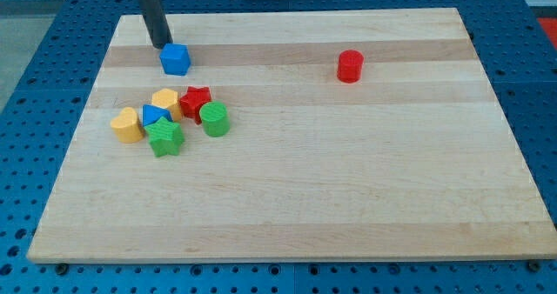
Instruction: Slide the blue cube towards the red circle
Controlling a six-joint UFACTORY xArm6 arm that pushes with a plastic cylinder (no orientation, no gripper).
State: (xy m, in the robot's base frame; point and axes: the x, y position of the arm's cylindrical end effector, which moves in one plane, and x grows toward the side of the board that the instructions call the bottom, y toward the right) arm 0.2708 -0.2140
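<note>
The blue cube (175,59) sits near the view's top left of the wooden board. The red circle (350,66), a short red cylinder, stands far to its right at about the same height in the view. My tip (162,45) is the lower end of the dark rod, just above and left of the blue cube, very close to or touching its upper-left corner.
A cluster lies below the blue cube: a red star (196,99), a green cylinder (214,119), a green star (164,137), a yellow block (165,102), a yellow heart (127,125) and a small blue block (156,115). The board's top edge (287,11) is near.
</note>
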